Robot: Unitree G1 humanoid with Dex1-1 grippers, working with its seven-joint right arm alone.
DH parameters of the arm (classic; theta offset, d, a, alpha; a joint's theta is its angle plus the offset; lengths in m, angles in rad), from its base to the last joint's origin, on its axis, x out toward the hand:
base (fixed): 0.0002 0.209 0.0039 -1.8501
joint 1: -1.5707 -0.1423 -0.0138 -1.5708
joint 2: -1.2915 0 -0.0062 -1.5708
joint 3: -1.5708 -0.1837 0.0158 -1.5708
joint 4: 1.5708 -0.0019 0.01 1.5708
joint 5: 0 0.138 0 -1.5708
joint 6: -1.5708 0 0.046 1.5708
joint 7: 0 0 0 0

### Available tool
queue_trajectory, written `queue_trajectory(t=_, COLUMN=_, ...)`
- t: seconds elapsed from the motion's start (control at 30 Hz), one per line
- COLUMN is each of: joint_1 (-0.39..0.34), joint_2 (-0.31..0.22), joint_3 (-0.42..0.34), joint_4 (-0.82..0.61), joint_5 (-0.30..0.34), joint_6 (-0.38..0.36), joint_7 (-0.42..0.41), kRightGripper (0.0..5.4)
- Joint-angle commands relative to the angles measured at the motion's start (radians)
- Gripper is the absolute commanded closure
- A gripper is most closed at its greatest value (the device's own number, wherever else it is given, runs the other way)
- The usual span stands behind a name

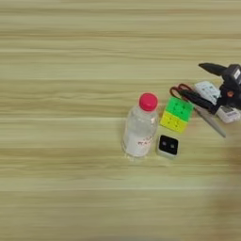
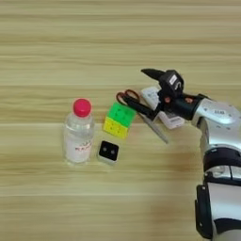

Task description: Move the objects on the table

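Bench (image 2: 42, 42) fills your frame. Right arm (image 2: 214, 141) enters lower right; its tool (image 2: 143, 92) is spread over remote (image 2: 162, 113) and scissors (image 2: 141, 110), right of centre. Left of those you see bottle (image 2: 78, 134), cube (image 2: 118, 121), then box (image 2: 108, 151).

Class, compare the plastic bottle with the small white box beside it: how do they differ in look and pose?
The bottle is clear with a red cap and stands tall; the small white box is opaque, low and flat with a black face upward. The bottle is much larger than the box. Both rest on the wooden table, side by side.
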Motion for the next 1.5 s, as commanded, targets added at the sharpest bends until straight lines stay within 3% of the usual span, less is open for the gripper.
queue_trajectory(t=0.03, joint_1=-0.099, joint_2=-0.062, joint_3=-0.031, joint_4=-0.007, joint_5=0.012, joint_6=0.0, joint_7=-0.044, kRightGripper=0.03)
queue_trajectory(t=0.67, joint_1=-0.149, joint_2=-0.138, joint_3=-0.043, joint_4=0.194, joint_5=-0.051, joint_6=-0.011, joint_7=-0.11, kRightGripper=0.03)
queue_trajectory(t=1.07, joint_1=-0.151, joint_2=-0.149, joint_3=-0.028, joint_4=0.265, joint_5=-0.121, joint_6=-0.004, joint_7=-0.181, kRightGripper=0.03)
queue_trajectory(t=1.5, joint_1=-0.161, joint_2=-0.147, joint_3=0.006, joint_4=0.306, joint_5=-0.205, joint_6=0.064, joint_7=-0.309, kRightGripper=0.03)
